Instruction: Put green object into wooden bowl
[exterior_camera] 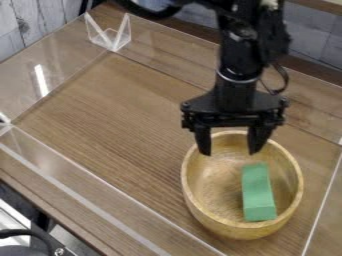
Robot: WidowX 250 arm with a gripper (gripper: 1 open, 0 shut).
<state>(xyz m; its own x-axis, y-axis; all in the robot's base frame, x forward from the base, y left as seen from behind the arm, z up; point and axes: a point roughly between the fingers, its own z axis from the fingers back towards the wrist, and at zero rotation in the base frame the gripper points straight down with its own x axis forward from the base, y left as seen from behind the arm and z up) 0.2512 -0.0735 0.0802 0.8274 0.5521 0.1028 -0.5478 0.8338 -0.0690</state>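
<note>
The green object (257, 193) is a flat bright-green block lying inside the wooden bowl (203, 190), toward its right side. The bowl is round, light tan, and sits at the front right of the table. My gripper (237, 139) hangs over the bowl's far rim, just behind and left of the block. Its black fingers (203, 138) are spread apart and point down, with nothing between them. The dark arm rises from it toward the top of the view.
A clear acrylic wall (80, 195) runs around the wooden table (107, 120). A small clear stand (107, 33) sits at the back left corner. Grey planks form the backdrop.
</note>
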